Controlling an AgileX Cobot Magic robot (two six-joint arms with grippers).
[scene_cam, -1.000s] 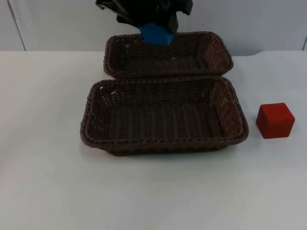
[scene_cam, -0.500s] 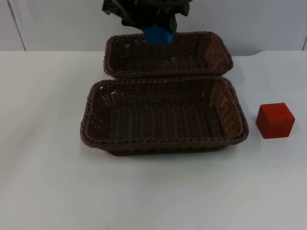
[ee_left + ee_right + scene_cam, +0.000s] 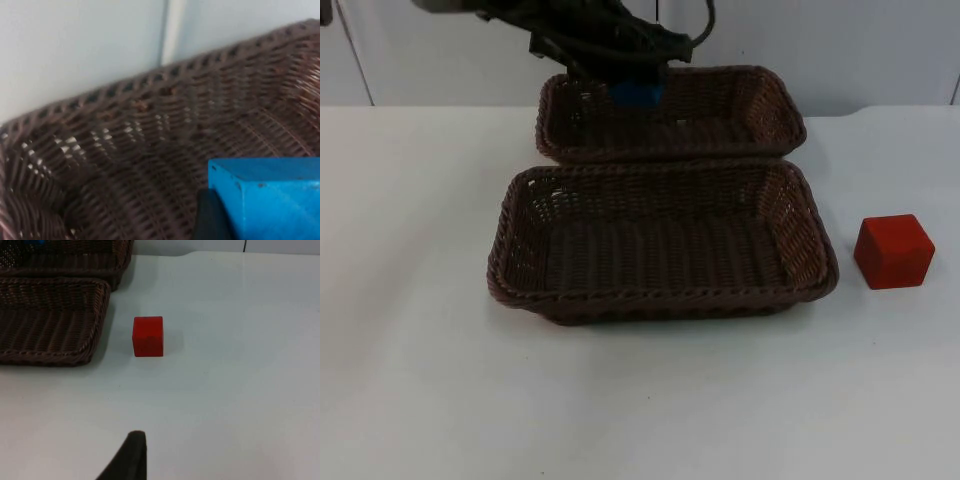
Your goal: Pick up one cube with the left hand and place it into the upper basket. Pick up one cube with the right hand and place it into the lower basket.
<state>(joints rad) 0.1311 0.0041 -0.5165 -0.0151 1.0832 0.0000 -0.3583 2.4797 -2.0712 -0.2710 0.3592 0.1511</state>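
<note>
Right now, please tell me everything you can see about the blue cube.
The blue cube is a plain, smooth block with sharp edges and a matte, solid colour. The left gripper holds it at about rim height over the upper basket, near the far wall on the basket's left half. In the left wrist view a black fingertip presses against its side, with the brown wicker weave close behind it. The cube does not yet rest on the basket floor.

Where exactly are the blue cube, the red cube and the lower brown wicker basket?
blue cube (image 3: 270, 200), left wrist view, its front face.
red cube (image 3: 893, 252), top view, its front face.
lower brown wicker basket (image 3: 660, 298), top view, near rim.
</note>
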